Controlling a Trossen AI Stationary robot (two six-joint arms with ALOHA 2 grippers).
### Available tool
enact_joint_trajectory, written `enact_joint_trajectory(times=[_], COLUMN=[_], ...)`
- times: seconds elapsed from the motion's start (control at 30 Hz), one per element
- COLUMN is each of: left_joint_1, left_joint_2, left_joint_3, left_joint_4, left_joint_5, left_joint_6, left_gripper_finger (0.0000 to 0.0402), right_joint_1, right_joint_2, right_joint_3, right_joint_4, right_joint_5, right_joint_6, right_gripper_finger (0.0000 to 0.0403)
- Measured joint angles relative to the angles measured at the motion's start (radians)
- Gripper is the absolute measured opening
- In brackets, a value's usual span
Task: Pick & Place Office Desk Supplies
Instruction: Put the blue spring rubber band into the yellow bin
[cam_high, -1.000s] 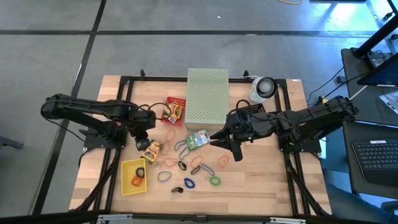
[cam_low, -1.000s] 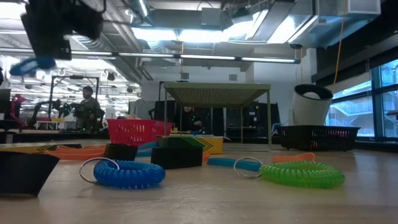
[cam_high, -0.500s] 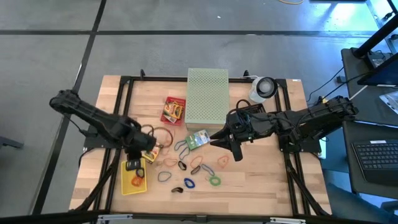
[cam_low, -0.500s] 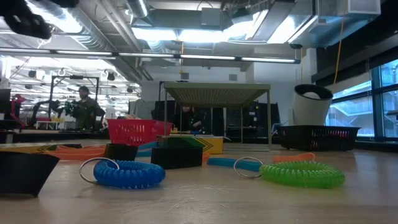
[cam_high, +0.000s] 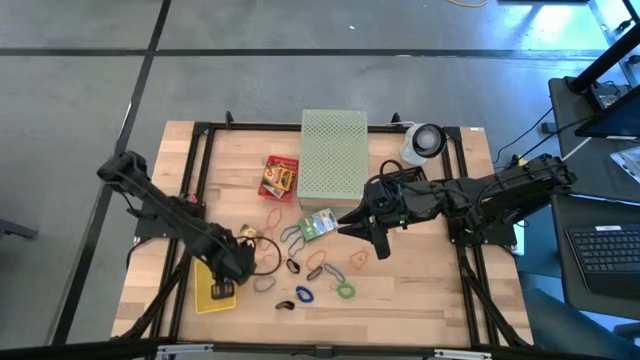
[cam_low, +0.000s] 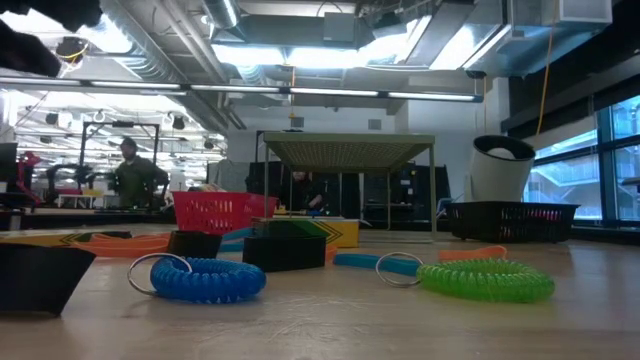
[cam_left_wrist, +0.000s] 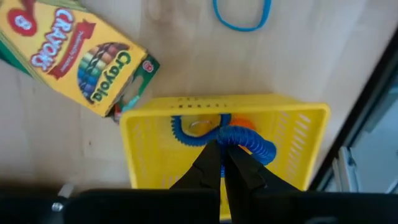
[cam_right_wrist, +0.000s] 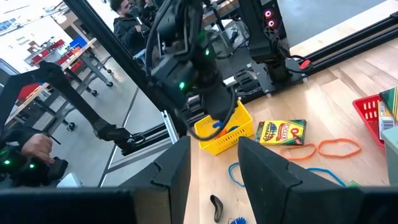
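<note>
My left gripper (cam_left_wrist: 222, 149) hangs fingers-down over the yellow basket (cam_left_wrist: 149, 155) near the table's front left and is shut on a blue coiled band (cam_left_wrist: 252, 142). An orange piece (cam_left_wrist: 244, 124) lies in the basket. A Crayola box (cam_left_wrist: 81, 56) rests flat beside the basket. My right gripper (cam_right_wrist: 214, 168) hovers open above mid-table (cam_high: 368, 228), with nothing between its fingers. Loose rubber bands (cam_high: 318, 262) and a blue coil (cam_low: 205, 278) and a green coil (cam_low: 485, 280) lie on the wood. My left gripper pinches the blue coiled band at a stretch of its coil (cam_left_wrist: 231, 138) between its two fingertips, coming from above and pointing down. The band curves out to one side of the fingertips, inside the basket's rim. Whether it touches the basket's floor cannot be told.
The large pale green perforated box (cam_high: 333, 152) stands at the far middle, with a red basket holding a crayon box (cam_high: 280, 177) to its left. A green-and-yellow card box (cam_high: 318, 223) lies under the right gripper's reach. A white roll (cam_high: 424, 141) sits at the far right.
My left gripper has swung from beside the red basket toward the table's near edge and a little down, rolling as it went, and now stands over the yellow basket. It stayed shut, and the blue coiled band travelled with it.
</note>
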Motion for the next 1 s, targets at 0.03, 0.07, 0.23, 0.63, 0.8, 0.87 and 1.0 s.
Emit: enact_joint_trajectory(times=[0.03, 0.07, 0.23, 0.63, 0.8, 0.87, 1.0], left_joint_1=[-0.007, -0.013, -0.041, -0.107, -0.106, -0.106, -0.106], left_joint_2=[0.013, 0.025, 0.069, 0.139, 0.163, 0.176, 0.198], left_joint_3=[0.0, 0.0, 0.0, -0.001, -0.001, -0.001, -0.001], left_joint_4=[0.007, 0.013, 0.018, 0.027, 0.065, 0.064, 0.064], left_joint_5=[-0.006, -0.011, -0.013, -0.011, -0.013, -0.018, -0.018], left_joint_6=[-0.006, -0.011, -0.034, -0.09, -0.09, -0.099, -0.121], left_gripper_finger=[0.0001, 0.0001, 0.0001, 0.0001, 0.0001, 0.0001, 0.0003], right_joint_1=[0.0, 0.0, 0.0, 0.0, 0.0, 0.0, 0.0], right_joint_2=[0.0, 0.0, 0.0, 0.0, 0.0, 0.0, 0.0], right_joint_3=[0.0, 0.0, 0.0, 0.0, 0.0, 0.0, 0.0], right_joint_4=[0.0, 0.0, 0.0, 0.0, 0.0, 0.0, 0.0], right_joint_5=[0.0, 0.0, -0.021, -0.026, -0.026, -0.026, -0.026], right_joint_6=[0.0, 0.0, 0.003, 0.004, 0.007, 0.013, 0.026], right_gripper_finger=[0.0135, 0.0135, 0.0135, 0.0135, 0.0135, 0.0135, 0.0135])
